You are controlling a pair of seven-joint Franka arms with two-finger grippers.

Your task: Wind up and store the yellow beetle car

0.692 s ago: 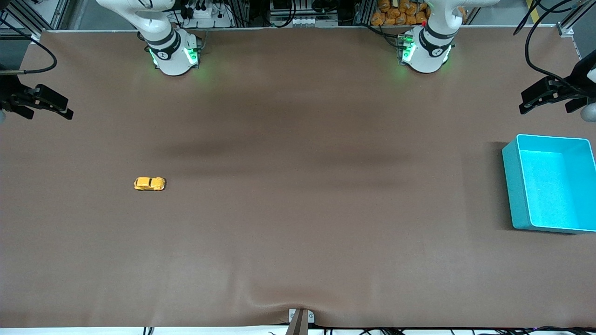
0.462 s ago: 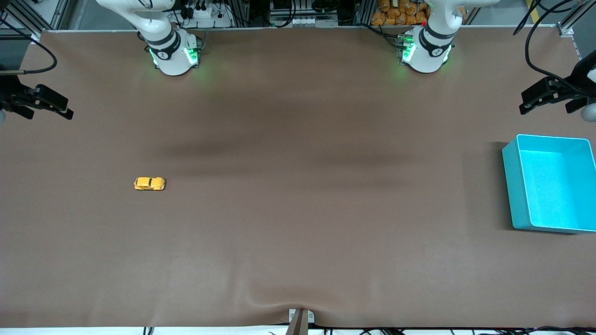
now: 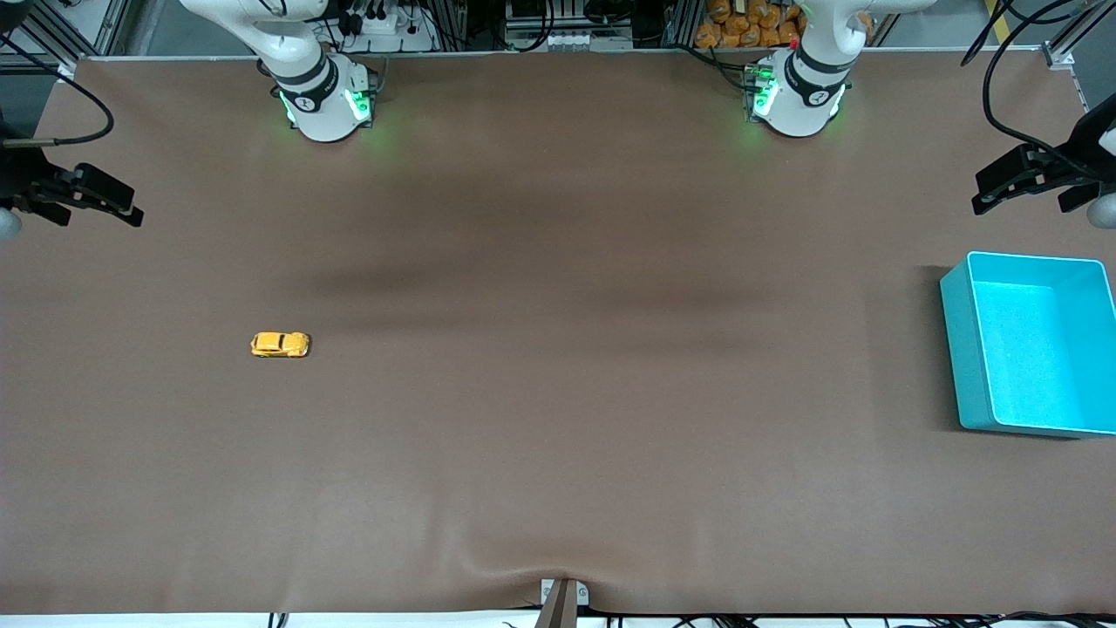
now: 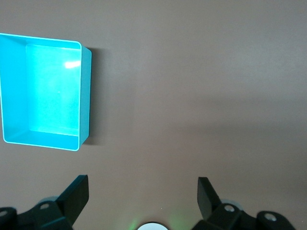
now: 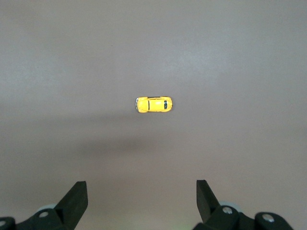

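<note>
Nothing begun: the yellow beetle car (image 3: pixel 280 344) sits at nine o'clock on the table (turquoise bin (image 3: pixel 1029 344) at three), so the spread-fingered right gripper (image 5: pixel 141 203) must descend; left gripper (image 4: pixel 143 201) waits, likewise spread.

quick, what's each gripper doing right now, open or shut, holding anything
Left gripper: open, holding nothing, up over the table near the turquoise bin.
Right gripper: open, holding nothing, up over the table near the yellow beetle car.

No text, label, brand, number or sign could be read anywhere; small marks on the arms' bases were too small to tell.
</note>
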